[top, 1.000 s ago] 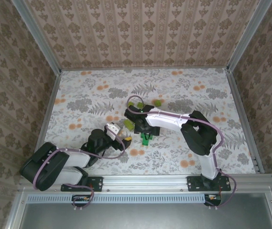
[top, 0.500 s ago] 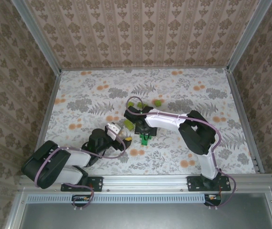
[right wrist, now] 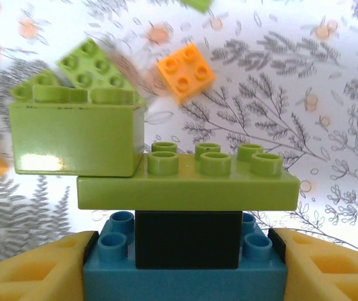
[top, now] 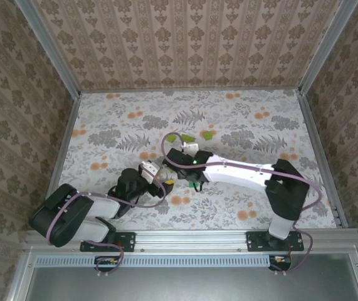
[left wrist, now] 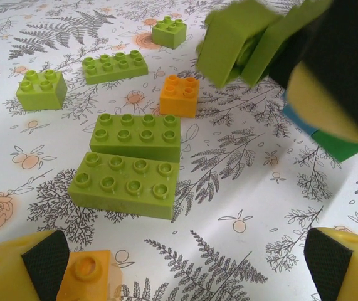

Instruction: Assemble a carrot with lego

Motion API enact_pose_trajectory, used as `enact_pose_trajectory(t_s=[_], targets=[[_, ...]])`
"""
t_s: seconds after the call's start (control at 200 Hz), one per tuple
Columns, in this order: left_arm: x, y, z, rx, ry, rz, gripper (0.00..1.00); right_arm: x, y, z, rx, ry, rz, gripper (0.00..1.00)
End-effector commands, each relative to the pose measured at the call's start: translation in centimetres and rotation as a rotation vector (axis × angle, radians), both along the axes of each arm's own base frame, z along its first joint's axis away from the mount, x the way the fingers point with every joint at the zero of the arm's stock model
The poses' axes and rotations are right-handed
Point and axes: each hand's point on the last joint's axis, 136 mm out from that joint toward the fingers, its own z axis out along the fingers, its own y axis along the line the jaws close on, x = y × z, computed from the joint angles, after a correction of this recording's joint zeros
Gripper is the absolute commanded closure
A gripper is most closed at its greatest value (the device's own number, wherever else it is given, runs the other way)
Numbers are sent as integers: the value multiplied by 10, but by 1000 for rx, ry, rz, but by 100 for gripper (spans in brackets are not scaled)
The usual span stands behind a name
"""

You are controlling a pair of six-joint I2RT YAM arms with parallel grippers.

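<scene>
My right gripper (right wrist: 184, 252) is shut on the blue base brick (right wrist: 185, 282) of the carrot cluster. That cluster stacks a black brick (right wrist: 188, 238), a lime plate (right wrist: 188, 188) and a lime brick (right wrist: 75, 138). From above, the right gripper (top: 175, 160) hangs over the middle of the table. My left gripper (left wrist: 185, 276) stands open just above the table, its yellow fingers (left wrist: 15, 273) wide apart. A loose orange brick (left wrist: 91, 276) lies beside its left finger. Loose lego spreads ahead: two long lime bricks (left wrist: 125, 184), a small orange brick (left wrist: 179, 95) and smaller lime bricks (left wrist: 41, 89).
More lime bricks (top: 188, 138) lie beyond the grippers on the floral table (top: 241, 119). A dark green brick (top: 194, 184) sits under the right forearm. Patterned walls (top: 185, 44) and metal rails (top: 320, 150) close in the table. The two grippers are close together.
The right jaws have closed on the cluster. The right arm's elbow swung out toward the near right and its gripper rose a little. The left arm has barely moved.
</scene>
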Motion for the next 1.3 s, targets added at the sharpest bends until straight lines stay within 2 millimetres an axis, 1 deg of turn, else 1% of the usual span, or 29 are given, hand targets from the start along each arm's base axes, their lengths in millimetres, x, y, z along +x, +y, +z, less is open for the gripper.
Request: enact_pose_trajectory(t_s=[0.0, 0.115, 0.26, 0.375, 0.42, 0.56, 0.71, 0.82, 0.905, 0.975, 1.04, 1.2, 1.295], targets=[[7, -1, 6, -11, -15, 12, 0, 10, 3, 25, 16, -211, 67, 43], [9, 2, 7, -20, -14, 24, 0, 1, 1, 35, 31, -399, 123, 45], [12, 5, 8, -38, -2, 41, 0, -15, -12, 36, 86, -589, 144, 48], [14, 7, 9, -47, 7, 51, 0, -26, -23, 25, 129, -679, 132, 49], [15, 7, 8, -46, 12, 52, 0, -29, -23, 21, 129, -703, 132, 49], [17, 6, 5, -39, 27, 53, 0, -39, -17, 8, 123, -745, 140, 49], [20, 6, 3, -31, 37, 57, 0, -49, -5, 7, 139, -787, 158, 50], [20, 5, 2, -29, 39, 53, 0, -56, -7, 6, 158, -818, 132, 50], [19, 5, 2, -30, 40, 49, 0, -60, -13, -2, 182, -836, 117, 50], [19, 4, 2, -31, 40, 43, 0, -60, -14, -10, 174, -841, 103, 50], [19, 3, 1, -31, 40, 41, 0, -59, -11, -17, 149, -839, 104, 50], [17, 3, 0, -32, 39, 35, 0, -59, 4, -30, 99, -838, 135, 50], [16, 3, 1, -36, 34, 31, 0, -58, 7, -39, 69, -833, 149, 50]])
